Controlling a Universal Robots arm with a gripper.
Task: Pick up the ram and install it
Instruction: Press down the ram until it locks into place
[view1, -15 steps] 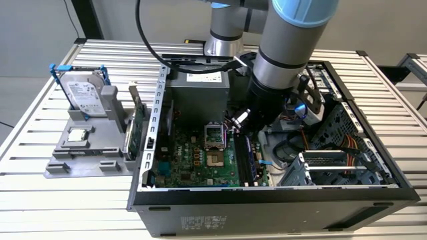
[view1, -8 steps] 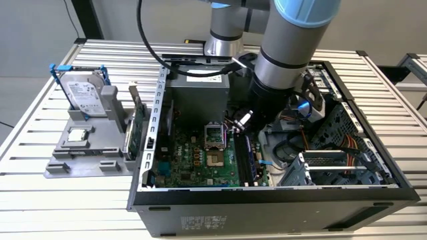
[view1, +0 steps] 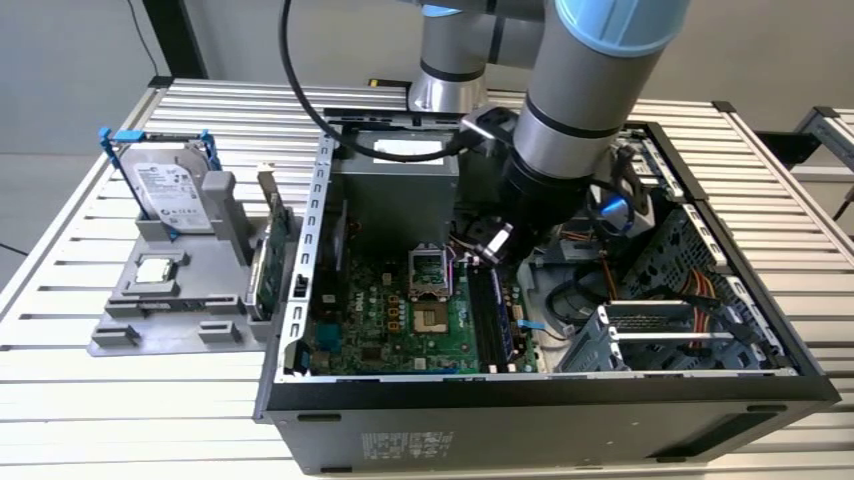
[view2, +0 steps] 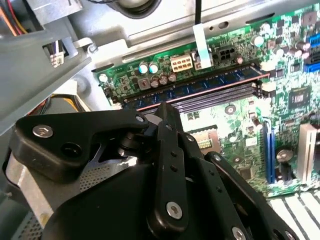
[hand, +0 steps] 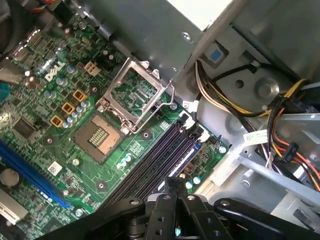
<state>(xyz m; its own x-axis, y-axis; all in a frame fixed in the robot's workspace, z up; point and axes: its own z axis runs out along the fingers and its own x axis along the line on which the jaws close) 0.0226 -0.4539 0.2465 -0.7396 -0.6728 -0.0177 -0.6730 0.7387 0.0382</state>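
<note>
One bluish ram (view2: 200, 86) stands in the outermost of the black memory slots (hand: 160, 160), at the motherboard's (view1: 400, 320) edge on the exterior view's right. In the second wrist view it runs the slot's full length. The jaws are drawn narrow, their tips together with nothing visible between them, and hang just above the ram's near part in both wrist views. Whether they touch its top edge I cannot tell.

Room here is tight. Just beyond the ram is the metal drive cage (view1: 667, 335), with bundled cables (hand: 285, 145) nearby. On the other side, the neighbouring slots are empty and the open processor socket (hand: 100, 135) lies low, leaving free space above the board. The case (view1: 534, 420) lies on its side on the slatted table (view1: 160, 400), open upward. The hard drive (view1: 174, 195) stands well apart on the exterior view's left.
</note>
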